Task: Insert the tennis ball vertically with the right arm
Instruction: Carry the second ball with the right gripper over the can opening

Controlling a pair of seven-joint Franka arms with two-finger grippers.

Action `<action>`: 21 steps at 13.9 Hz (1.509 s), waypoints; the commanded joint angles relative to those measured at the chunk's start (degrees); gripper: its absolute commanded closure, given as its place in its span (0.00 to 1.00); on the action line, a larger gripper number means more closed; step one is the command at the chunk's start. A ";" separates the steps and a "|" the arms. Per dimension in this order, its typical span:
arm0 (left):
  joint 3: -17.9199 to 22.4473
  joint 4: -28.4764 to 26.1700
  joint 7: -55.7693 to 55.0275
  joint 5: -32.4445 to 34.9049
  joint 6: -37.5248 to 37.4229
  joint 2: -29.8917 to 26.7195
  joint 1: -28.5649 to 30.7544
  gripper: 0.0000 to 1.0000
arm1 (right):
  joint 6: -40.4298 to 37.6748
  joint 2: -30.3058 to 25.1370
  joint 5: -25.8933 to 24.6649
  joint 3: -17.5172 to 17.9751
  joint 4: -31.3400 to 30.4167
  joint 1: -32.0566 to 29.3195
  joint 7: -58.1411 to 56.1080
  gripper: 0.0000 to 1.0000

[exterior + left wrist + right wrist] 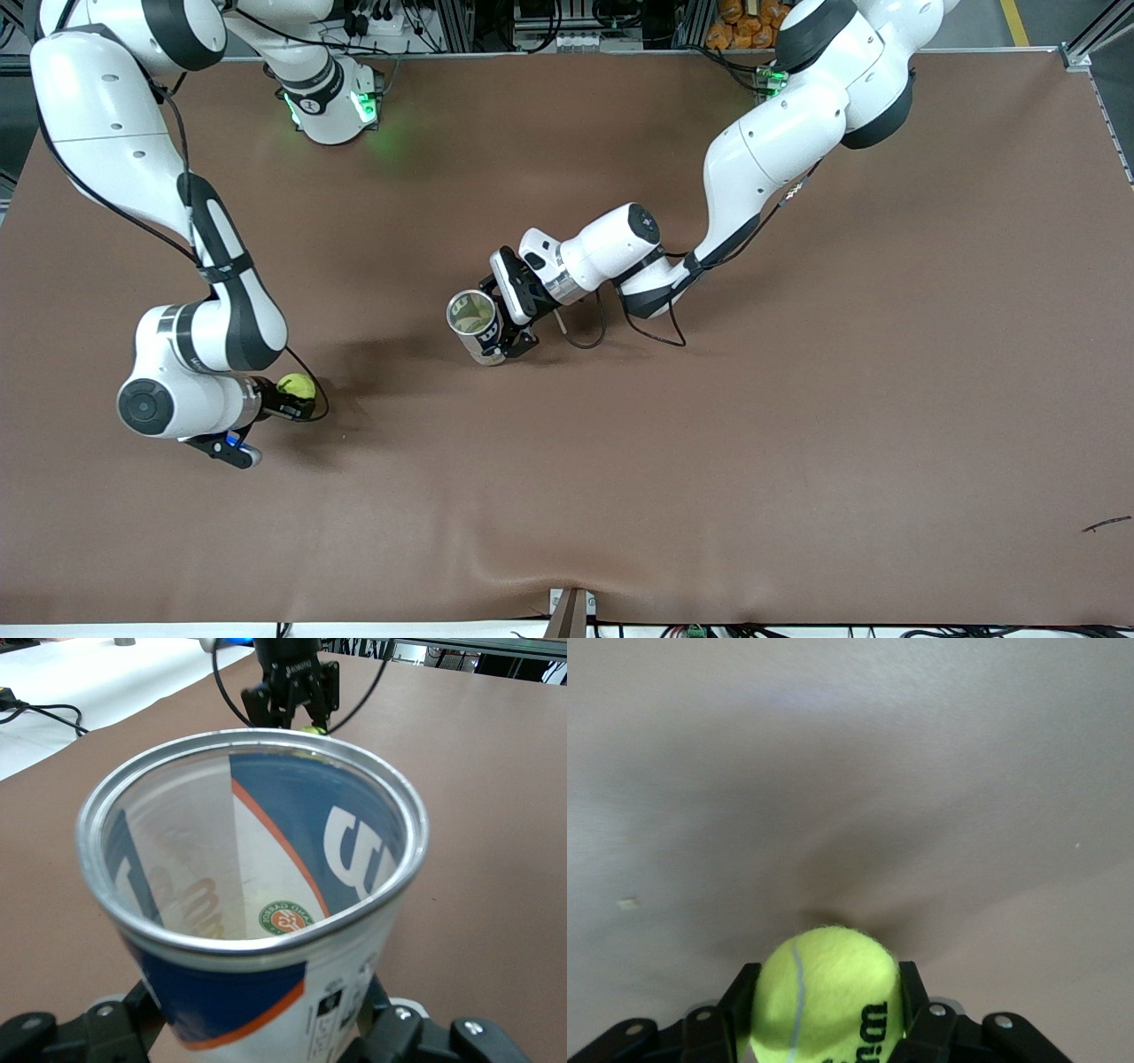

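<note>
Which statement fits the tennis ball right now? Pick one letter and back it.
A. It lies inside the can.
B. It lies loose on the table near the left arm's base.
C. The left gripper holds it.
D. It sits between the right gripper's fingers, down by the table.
D: the tennis ball sits between the right gripper fingers, while the can at the left gripper shows only its printed side walls inside.

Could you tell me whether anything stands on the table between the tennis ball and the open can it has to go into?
Nothing visible does. The tennis ball sits between the jaws of the right gripper, toward the right arm's end. The can, its mouth open, is in the left gripper mid-table. Only bare brown table lies between them.
</note>
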 commanded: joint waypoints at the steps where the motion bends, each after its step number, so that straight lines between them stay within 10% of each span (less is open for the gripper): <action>1: 0.06 -0.85 -0.33 0.89 0.22 -1.37 0.29 0.13 | -11.25 -1.45 6.25 0.41 8.45 -0.19 -0.25 0.95; 7: 0.06 -0.77 -0.33 0.89 0.22 -1.37 0.29 0.13 | -24.04 -2.94 21.56 2.42 19.29 4.10 15.44 0.95; 21: -0.11 -0.85 -0.42 0.89 0.22 -1.72 0.46 0.13 | -22.90 -5.23 17.46 4.36 17.99 19.94 37.55 0.91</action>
